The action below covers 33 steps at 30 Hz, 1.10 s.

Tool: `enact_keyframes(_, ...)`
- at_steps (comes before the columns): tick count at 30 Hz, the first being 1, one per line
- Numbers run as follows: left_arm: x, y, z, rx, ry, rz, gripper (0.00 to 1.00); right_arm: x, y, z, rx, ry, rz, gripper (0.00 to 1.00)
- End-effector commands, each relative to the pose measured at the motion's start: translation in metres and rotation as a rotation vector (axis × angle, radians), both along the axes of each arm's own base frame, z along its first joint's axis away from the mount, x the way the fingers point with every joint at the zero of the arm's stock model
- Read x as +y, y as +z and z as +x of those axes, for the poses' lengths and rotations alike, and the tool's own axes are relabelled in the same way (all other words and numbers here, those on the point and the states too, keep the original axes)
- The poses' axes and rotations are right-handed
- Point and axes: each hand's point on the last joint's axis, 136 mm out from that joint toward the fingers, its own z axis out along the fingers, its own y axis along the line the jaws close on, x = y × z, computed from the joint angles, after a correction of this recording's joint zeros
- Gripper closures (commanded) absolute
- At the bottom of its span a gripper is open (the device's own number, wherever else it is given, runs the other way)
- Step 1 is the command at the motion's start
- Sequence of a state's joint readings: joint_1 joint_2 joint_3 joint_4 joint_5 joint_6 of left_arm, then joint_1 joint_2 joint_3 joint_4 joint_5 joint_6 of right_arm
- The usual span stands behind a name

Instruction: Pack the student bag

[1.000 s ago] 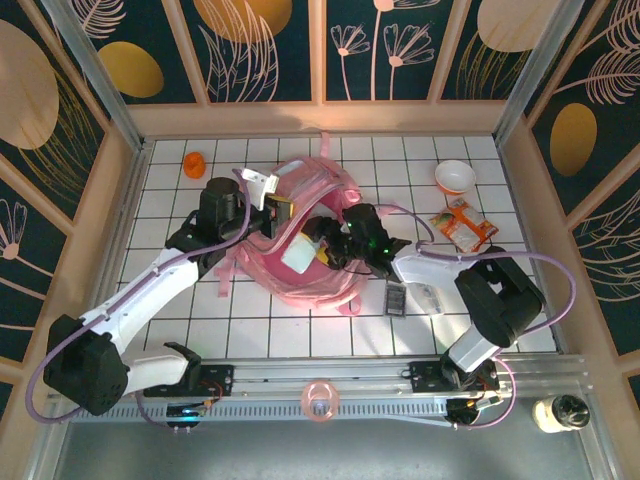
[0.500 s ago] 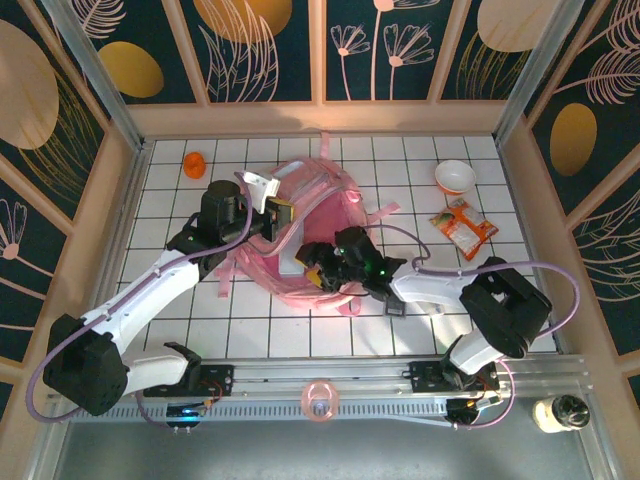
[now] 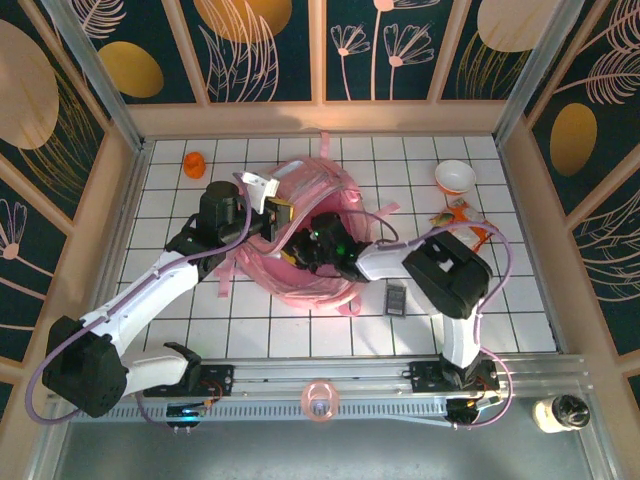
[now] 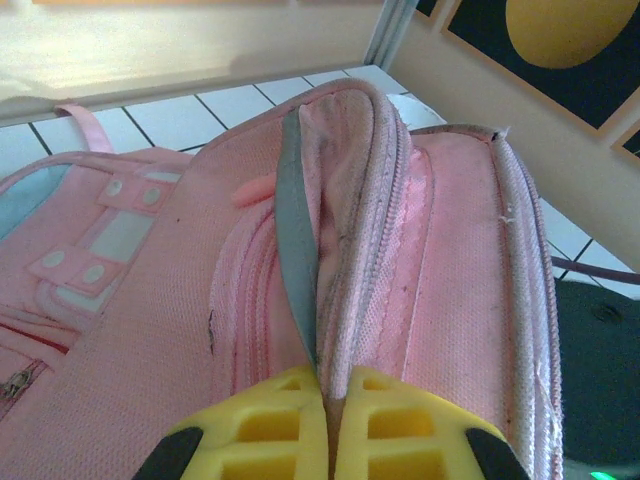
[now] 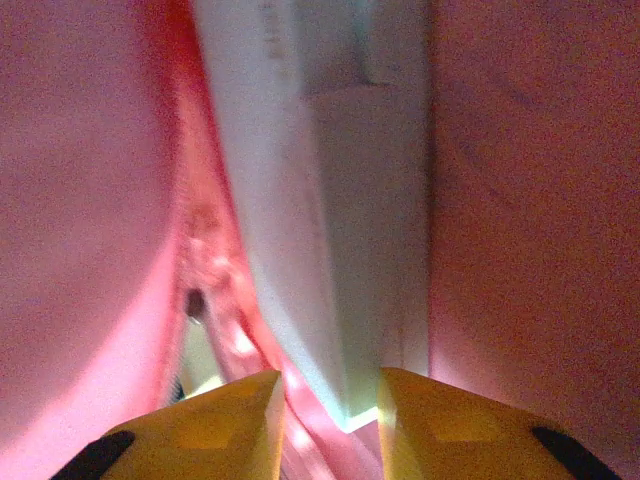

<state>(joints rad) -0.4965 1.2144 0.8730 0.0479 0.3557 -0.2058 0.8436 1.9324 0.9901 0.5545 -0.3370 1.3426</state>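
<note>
The pale pink student bag (image 3: 300, 275) lies in the middle of the tiled table, its main opening facing up. My left gripper (image 3: 281, 214) is shut on the bag's zip edge (image 4: 352, 230) and holds that lip up; its yellow fingertips (image 4: 290, 400) pinch the fabric. My right gripper (image 3: 312, 247) is reached down into the opening. In the right wrist view, pink lining (image 5: 520, 200) surrounds a white box (image 5: 330, 200), which stands between the yellow fingers (image 5: 240, 410) of my right gripper (image 5: 330, 400), still part open.
A white bowl (image 3: 454, 177) and an orange snack packet (image 3: 463, 224) lie at the back right. A small dark flat item (image 3: 396, 297) sits right of the bag. An orange object (image 3: 194, 163) is at the back left. A pink ring (image 3: 319, 401) rests on the front rail.
My right gripper has moved left and down into the bag's opening, to the white box inside. The left gripper has kept its hold on the bag's edge.
</note>
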Motion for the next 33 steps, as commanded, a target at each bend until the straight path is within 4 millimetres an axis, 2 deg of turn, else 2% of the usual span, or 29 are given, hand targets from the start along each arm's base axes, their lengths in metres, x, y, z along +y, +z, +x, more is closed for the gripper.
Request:
enact_keyframes(1, -0.003, 0.061, -0.002, -0.202, -0.021, -0.094, 1.0, 0.019, 0.028, 0.035, -0.151, 0.003, 0.088, 0.73)
enact_keyframes(5, 0.001, 0.061, 0.001, -0.209, 0.01, -0.097, 1.0, 0.021, 0.024, 0.06, -0.165, -0.022, 0.121, 0.71)
enact_keyframes(8, 0.004, 0.06, 0.002, -0.207, 0.032, -0.094, 1.0, 0.012, 0.027, 0.059, -0.17, -0.04, 0.127, 0.68)
enact_keyframes(13, 0.012, 0.06, 0.008, -0.213, 0.092, -0.086, 1.0, -0.015, 0.032, 0.03, -0.183, -0.039, 0.096, 0.61)
enact_keyframes(19, 0.022, 0.056, 0.011, -0.216, 0.145, -0.068, 1.0, -0.06, 0.035, -0.012, -0.195, -0.02, -0.07, 0.53)
enact_keyframes(22, 0.023, 0.055, 0.008, -0.213, 0.146, -0.062, 1.0, -0.092, 0.037, -0.021, -0.236, -0.009, -0.251, 0.51)
enact_keyframes(26, 0.025, 0.051, 0.007, -0.211, 0.148, -0.058, 1.0, -0.15, 0.039, -0.032, -0.227, -0.014, -0.48, 0.49)
enact_keyframes(30, 0.023, 0.046, 0.007, -0.199, 0.139, -0.058, 1.0, -0.219, 0.017, -0.054, -0.076, -0.017, -0.665, 0.45)
enact_keyframes(32, 0.021, 0.045, 0.007, -0.191, 0.131, -0.061, 1.0, -0.255, 0.002, -0.072, 0.023, -0.03, -0.783, 0.44)
enact_keyframes(33, 0.02, 0.045, 0.007, -0.19, 0.128, -0.063, 1.0, -0.266, -0.002, -0.08, 0.054, -0.03, -0.831, 0.43)
